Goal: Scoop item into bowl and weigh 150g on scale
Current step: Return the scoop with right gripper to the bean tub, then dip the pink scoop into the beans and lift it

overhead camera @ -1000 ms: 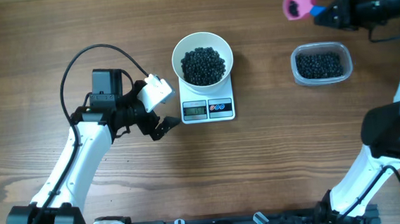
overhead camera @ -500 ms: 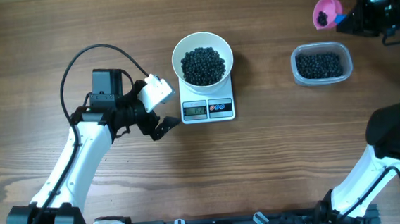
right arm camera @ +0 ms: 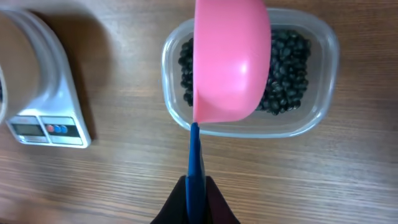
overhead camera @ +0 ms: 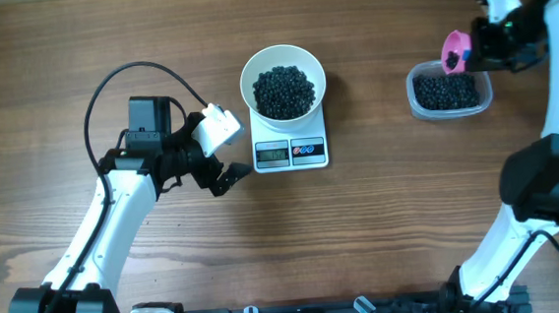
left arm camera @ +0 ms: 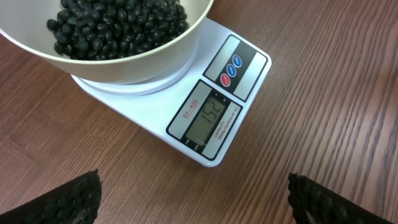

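- Table (overhead camera: 383, 228): bowl (left arm camera: 143, 59) of beans (overhead camera: 284, 90) sits on the scale (left arm camera: 211, 118), centre. I read roughly 152, about on target.
- Container (right arm camera: 323, 93) is far right, nearer my right arm.
- Scoop (right arm camera: 231, 59) hangs over it, rolled sideways, handle (right arm camera: 194, 162) running back into the right jaws, clamped on it.
- Left jaws are wide open and empty, beside the scale.

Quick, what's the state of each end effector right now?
Left end effector: open, holding nothing.
Right end effector: closed on the pink scoop's blue handle.

My pink scoop (right arm camera: 230, 62) looks smooth matt plastic; the container (right arm camera: 298, 127) clear plastic, the scale (left arm camera: 149, 115) glossy white plastic, the table (right arm camera: 93, 180) grained wood.
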